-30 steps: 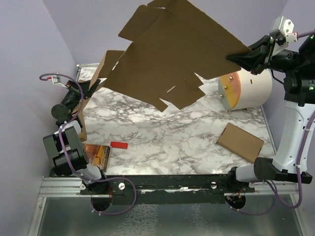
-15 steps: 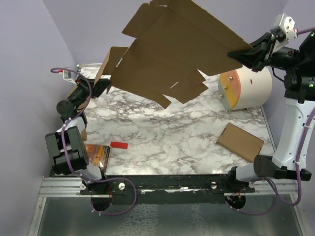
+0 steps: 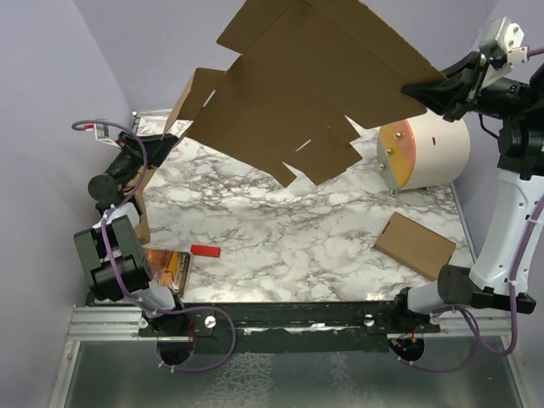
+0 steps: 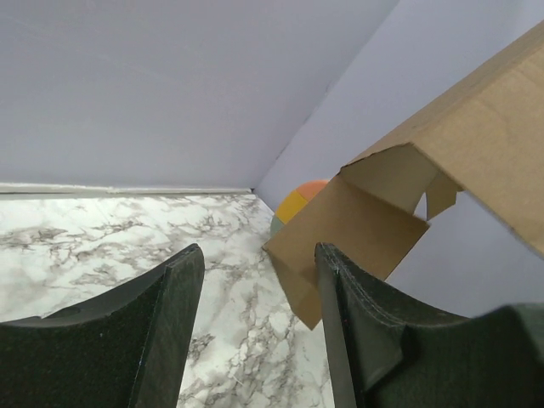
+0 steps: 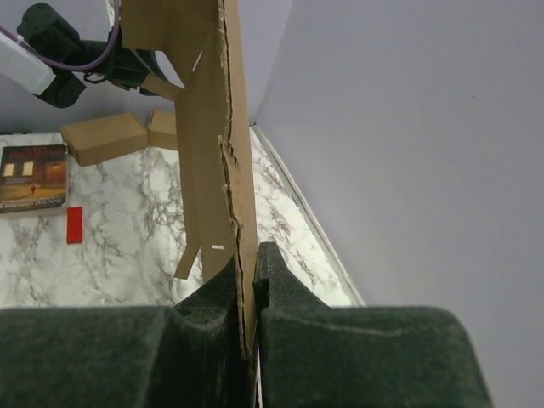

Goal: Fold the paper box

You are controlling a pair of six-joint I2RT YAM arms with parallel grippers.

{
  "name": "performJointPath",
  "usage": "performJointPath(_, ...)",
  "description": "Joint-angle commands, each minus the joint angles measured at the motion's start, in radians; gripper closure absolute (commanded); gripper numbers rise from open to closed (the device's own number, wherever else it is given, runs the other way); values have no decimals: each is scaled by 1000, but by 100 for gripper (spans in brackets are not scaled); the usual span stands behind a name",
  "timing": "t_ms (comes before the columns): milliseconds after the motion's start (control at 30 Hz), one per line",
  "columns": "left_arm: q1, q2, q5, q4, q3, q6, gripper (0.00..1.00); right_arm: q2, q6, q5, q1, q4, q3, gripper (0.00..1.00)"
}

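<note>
Four hazards on file, entered from the left. First, the left gripper (image 4: pixel 255 263): its fingers stand spread with nothing between them, near the paper box (image 3: pixel 314 85) but not on it, the nearest flap lying ahead and off to one side in the wrist view. We judge that a close made from this offset would catch air, or nip the flap at a corner and crease the board away from any score line. Second, the paper box itself: unfolded and flat, it hangs tilted in the air above the table (image 3: pixel 297 246), its lower tabs clear of the marble. We see no support but one pinch at its right edge, so any push from the left could swing or twist the whole sheet. Third, the right gripper (image 3: pixel 429 92): its fingers are pressed together on that thin edge, where the board looks ragged in the wrist view. We judge a tear or a slip likely under added load. Last, the cream cylinder (image 3: pixel 425 149) and a small cardboard box (image 3: pixel 415 245) lie below on the right, so a dropped sheet could land on either.
</note>
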Motion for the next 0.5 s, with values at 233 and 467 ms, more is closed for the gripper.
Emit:
performJointPath(233,9,12,-70,253,162,80,39,-23,931,-326,-175,1138,-245,99)
performJointPath(467,1,68,-88,255,244,72,39,25,980,-291,-186,1114,-182,99)
